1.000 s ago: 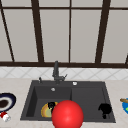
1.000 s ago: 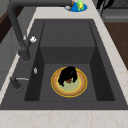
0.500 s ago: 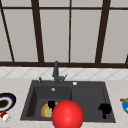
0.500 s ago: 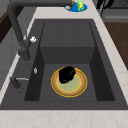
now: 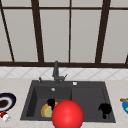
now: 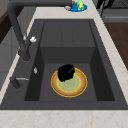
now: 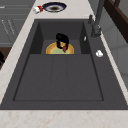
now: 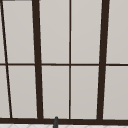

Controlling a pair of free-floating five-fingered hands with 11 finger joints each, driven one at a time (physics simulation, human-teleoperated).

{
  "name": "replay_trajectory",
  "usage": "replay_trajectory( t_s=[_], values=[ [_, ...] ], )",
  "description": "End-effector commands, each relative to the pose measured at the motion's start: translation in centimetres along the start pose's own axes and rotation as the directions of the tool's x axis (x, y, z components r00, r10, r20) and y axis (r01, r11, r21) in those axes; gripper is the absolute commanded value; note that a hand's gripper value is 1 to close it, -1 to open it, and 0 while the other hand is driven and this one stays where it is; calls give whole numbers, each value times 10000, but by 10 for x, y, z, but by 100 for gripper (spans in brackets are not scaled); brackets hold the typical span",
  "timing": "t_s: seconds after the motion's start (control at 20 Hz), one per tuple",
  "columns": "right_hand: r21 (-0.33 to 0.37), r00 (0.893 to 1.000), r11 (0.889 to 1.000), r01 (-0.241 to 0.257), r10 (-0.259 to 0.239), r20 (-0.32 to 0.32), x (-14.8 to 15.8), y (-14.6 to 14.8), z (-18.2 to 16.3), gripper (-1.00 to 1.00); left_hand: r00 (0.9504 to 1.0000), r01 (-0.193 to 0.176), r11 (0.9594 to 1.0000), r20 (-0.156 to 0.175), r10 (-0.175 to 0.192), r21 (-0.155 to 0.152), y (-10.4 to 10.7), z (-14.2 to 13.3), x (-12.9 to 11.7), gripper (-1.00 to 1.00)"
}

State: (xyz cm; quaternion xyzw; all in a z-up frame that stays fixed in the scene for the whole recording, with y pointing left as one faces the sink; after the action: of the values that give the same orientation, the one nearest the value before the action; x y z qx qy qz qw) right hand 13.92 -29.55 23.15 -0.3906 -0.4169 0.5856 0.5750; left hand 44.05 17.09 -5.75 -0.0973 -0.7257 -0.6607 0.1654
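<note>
**Left hand over a yellow plate in the sink basin**

Down in the deep left basin of a dark sink (image 6: 105, 75), a round yellow plate (image 6: 75, 86) with a pale green middle lies flat on the bottom. The left hand (image 6: 66, 72) sits over the plate's back part, near its rim. From the right side view its fingers (image 7: 59, 43) hang downward toward the plate, loosely curved, with a small red spot just beside them; whether they touch or grip the plate cannot be told.

The right hand (image 5: 105, 109) hangs in the air in front of the counter, off its front edge, well apart from the plate. It reads as a dark blob, so the state of its fingers cannot be told.

A large red ball (image 5: 67, 114) stands at the front edge of the front view and covers the right part of the plate and part of the basin. A dark tap (image 6: 18, 37) rises behind the sink, in front of a window with dark bars (image 8: 37, 62). On the counter to the left lies a dark blue dish (image 7: 54, 6) with a small red and white object (image 7: 37, 9) just beside it. On the right counter, a blue plate (image 6: 77, 7) holding something green is cut off by the edge of the front view.
</note>
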Motion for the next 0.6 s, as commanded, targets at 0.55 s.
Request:
replay_trajectory(
  t_s=[0.55],
  values=[
    [0,10000,10000,0,0,0,0,0,0,0,9994,-314,9995,144,315,-67,87,37,16,100]
  ],
)
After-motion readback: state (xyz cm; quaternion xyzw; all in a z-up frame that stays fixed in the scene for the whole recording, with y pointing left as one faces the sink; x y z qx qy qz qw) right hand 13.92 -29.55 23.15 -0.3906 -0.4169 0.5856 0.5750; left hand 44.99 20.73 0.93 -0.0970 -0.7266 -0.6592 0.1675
